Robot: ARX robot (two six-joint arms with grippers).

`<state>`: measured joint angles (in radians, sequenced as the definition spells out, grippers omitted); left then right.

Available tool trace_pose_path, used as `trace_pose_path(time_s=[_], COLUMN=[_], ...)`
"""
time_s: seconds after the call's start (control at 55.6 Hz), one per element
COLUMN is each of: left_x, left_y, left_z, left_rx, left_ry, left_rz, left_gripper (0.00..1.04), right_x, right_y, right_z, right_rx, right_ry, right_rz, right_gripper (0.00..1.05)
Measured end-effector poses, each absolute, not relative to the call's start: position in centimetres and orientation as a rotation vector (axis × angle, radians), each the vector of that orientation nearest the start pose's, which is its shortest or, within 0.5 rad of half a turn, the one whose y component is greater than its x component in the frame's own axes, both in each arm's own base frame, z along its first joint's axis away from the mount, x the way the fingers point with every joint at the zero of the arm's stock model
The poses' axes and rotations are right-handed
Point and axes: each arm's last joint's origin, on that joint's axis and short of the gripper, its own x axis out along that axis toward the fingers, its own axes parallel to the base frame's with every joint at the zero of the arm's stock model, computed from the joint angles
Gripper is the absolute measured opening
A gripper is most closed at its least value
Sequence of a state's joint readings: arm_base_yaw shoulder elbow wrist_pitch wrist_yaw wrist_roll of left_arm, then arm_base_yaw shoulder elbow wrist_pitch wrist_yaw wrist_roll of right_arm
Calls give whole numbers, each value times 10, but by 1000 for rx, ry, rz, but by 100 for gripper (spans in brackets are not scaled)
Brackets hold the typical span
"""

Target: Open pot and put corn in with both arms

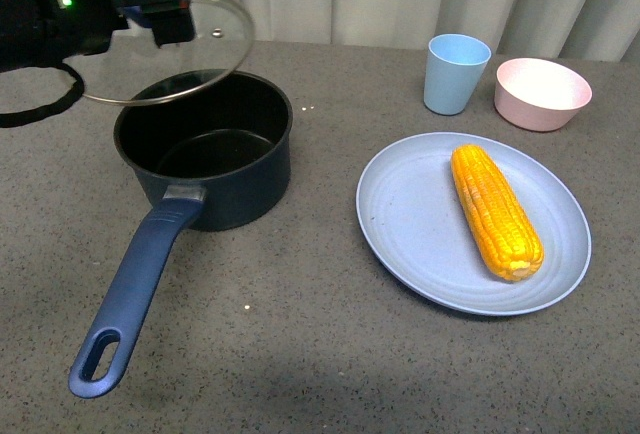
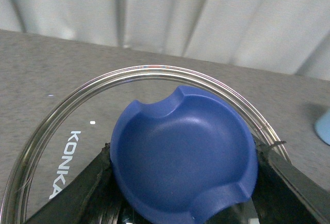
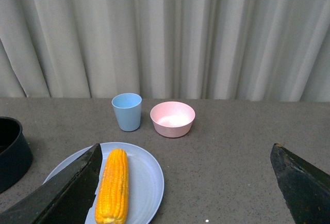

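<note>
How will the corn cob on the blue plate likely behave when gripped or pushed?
The corn cob looks rigid, so it should probably lift without sagging. Being round, it may roll on the smooth plate if nudged sideways.

The lid (image 1: 192, 60) hangs tilted over the far rim of the pot (image 1: 236, 180), mouth mostly open.

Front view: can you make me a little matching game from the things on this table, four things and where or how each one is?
Things:
1. lid
2. corn
3. pot
4. cup

Place or state:
A. lying on the plate
B. standing beside the bowl
C. held tilted in the left gripper
D. open, nothing inside

Pairs: 1-C, 2-A, 3-D, 4-B
</note>
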<state>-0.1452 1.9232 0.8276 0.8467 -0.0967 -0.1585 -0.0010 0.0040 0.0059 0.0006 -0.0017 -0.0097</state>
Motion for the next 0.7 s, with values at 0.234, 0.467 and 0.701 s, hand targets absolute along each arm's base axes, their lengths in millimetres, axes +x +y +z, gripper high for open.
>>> trace_pose_path(time_s=[0.234, 0.467, 0.701], left_x=[364, 358, 359], left_y=[23, 55, 59], left_z=[123, 92, 63], left_rx=[-151, -165, -172], left_ry=[257, 313, 387], left_rz=[180, 270, 262], left_gripper=[60, 60, 60], right_x=[98, 98, 98], right_y=[0, 0, 0], right_z=[165, 165, 165], right_rx=[-10, -10, -10], right_ry=[-2, -2, -2], right_rz=[1, 1, 1], right_gripper=[95, 95, 95])
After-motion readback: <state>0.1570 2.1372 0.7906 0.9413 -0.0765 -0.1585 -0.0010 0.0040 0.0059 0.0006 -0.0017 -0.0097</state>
